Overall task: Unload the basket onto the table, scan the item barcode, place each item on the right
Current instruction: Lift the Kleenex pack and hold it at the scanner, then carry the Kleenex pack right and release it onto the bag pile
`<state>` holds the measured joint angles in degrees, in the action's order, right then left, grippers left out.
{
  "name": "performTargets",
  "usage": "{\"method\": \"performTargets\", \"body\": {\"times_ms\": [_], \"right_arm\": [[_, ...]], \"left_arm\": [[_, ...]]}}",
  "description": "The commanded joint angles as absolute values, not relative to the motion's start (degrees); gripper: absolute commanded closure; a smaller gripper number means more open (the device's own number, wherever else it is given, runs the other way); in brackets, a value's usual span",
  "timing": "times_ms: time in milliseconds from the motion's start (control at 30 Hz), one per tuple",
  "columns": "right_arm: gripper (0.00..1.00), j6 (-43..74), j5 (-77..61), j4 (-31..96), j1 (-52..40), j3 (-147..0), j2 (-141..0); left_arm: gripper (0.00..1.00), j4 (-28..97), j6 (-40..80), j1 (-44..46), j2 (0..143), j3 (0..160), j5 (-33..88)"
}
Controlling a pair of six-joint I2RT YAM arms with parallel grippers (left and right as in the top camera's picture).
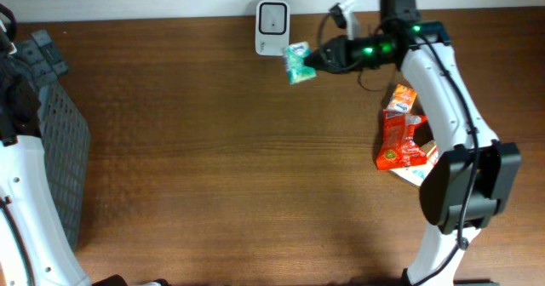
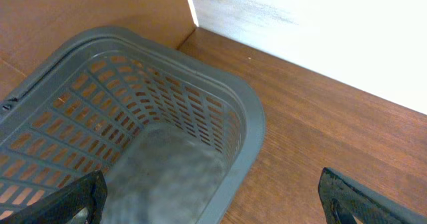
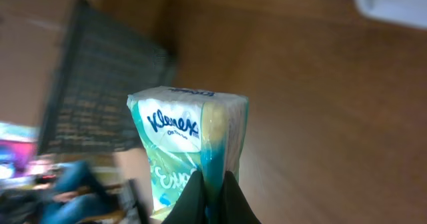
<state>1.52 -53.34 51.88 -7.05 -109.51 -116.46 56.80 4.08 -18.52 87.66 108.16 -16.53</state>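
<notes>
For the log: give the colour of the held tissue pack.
White and teal-green tissue pack, blue Kleenex logo; clearest in right wrist view.

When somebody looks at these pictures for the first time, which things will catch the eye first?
The right gripper pinches a green-and-white Kleenex tissue pack at the far edge of the table, just beside the white scanner. Red and orange packages lie in a pile at the right, next to that arm. A grey plastic basket stands at the far left.
</notes>
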Motion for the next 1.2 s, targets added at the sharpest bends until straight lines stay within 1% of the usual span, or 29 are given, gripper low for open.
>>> {"method": "performTargets", "body": {"times_ms": [0, 33, 67, 133, 167, 233, 267, 500, 567, 633, 733, 833, 1167], "right_arm": [[0.96, 2.0, -27.55, 53.78, -11.77, -121.8, -115.85], [0.96, 1.96, -21.58, 54.22, -12.8, -124.38, -115.85], [0.96, 1.89, -12.64, 54.17, -14.37, -127.37, -115.87], [0.96, -1.45, 1.15, 50.81, -17.19, -129.27, -115.87], [0.96, -3.09, 4.25, 49.08, -17.98, -129.19, -115.87], [0.96, -10.2, 12.51, 42.24, -20.45, -128.79, -117.64], [0.96, -12.47, 14.0, 39.81, -21.15, -128.79, -118.67], [0.96, -25.93, 14.2, 18.11, -22.65, -128.79, -130.98], [0.96, -28.47, 14.2, 14.57, -22.65, -128.79, -134.04], [0.96, -33.67, 14.28, 11.51, -22.83, -128.79, -137.1], [0.96, -42.02, 19.49, 6.55, -23.33, -128.79, -141.73], [0.96, -45.69, 22.98, 3.68, -23.88, -128.79, -144.46], [0.96, -45.71, 22.96, 3.68, -24.8, -128.79, -147.52]], "left_arm": [[0.01, 56.73, 3.55, -18.65, 87.64, 108.25, -16.75], [0.01, 56.73, 3.57, -18.65, 87.64, 108.25, -16.75], [0.01, 56.73, 3.57, -18.65, 87.64, 108.25, -16.75], [0.01, 56.73, 3.57, -18.65, 87.64, 108.25, -16.75], [0.01, 56.73, 3.57, -18.65, 87.64, 108.25, -16.75], [0.01, 56.73, 3.57, -18.65, 87.64, 108.25, -16.75], [0.01, 56.73, 3.57, -18.65, 87.64, 108.25, -16.75], [0.01, 56.73, 3.57, -18.65, 87.64, 108.25, -16.75], [0.01, 56.73, 3.57, -18.65, 87.64, 108.25, -16.75], [0.01, 56.73, 3.57, -18.65, 87.64, 108.25, -16.75], [0.01, 56.73, 3.57, -18.65, 87.64, 108.25, -16.75], [0.01, 56.73, 3.57, -18.65, 87.64, 108.25, -16.75], [0.01, 56.73, 3.57, -18.65, 87.64, 108.25, -16.75]]}}
